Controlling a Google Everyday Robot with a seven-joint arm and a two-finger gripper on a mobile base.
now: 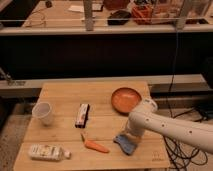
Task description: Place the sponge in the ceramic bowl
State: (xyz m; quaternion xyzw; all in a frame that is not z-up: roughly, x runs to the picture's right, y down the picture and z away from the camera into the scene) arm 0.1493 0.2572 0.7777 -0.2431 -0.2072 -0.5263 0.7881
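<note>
The blue-grey sponge (125, 144) lies flat on the wooden table (65, 95), near its front right corner. My gripper (130, 135) points down at the sponge's far end, at the tip of the white arm that reaches in from the right. The arm's bulk hides where the gripper meets the sponge. The ceramic bowl (126, 100), orange-brown and shallow, sits empty at the back right of the table, behind the arm's bend.
An orange carrot (96, 146) lies just left of the sponge. A dark-edged white bar-shaped packet (82, 115) sits mid-table, a white cup (43, 113) at the left, and a white bottle (46, 152) lies at the front left. Cables hang at the right.
</note>
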